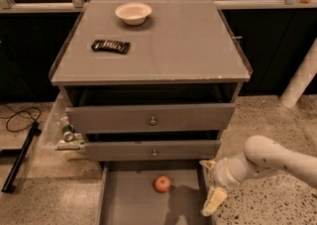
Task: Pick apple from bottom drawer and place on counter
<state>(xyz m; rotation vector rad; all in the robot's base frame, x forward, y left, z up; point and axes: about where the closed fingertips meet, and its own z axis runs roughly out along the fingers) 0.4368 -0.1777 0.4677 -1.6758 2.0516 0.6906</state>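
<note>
One broad grey counter (188, 45) is seen topping the cabinet, with a white bowl (133, 12) and a dark wrapper (111, 46) set apart on its left part. Below two knobbed drawers (151, 118), the bottom drawer (126, 201) is pulled out, and the apple (162, 183) is found on its floor near the back, about mid-width. The pincer (211, 184) is held at the drawer's right wall, just right of the apple, its two pale fingers spread wide with nothing between them.

The reach is judged to be the step in hand. The pincer should be brought over the wall and lowered so that the apple is straddled at its widest. Closing should be gentle, since a round fruit is easily nudged away on a flat floor.

The drawer's front is cut off by the lower edge. Whether the lower finger is inside or outside the wall cannot be told.
</note>
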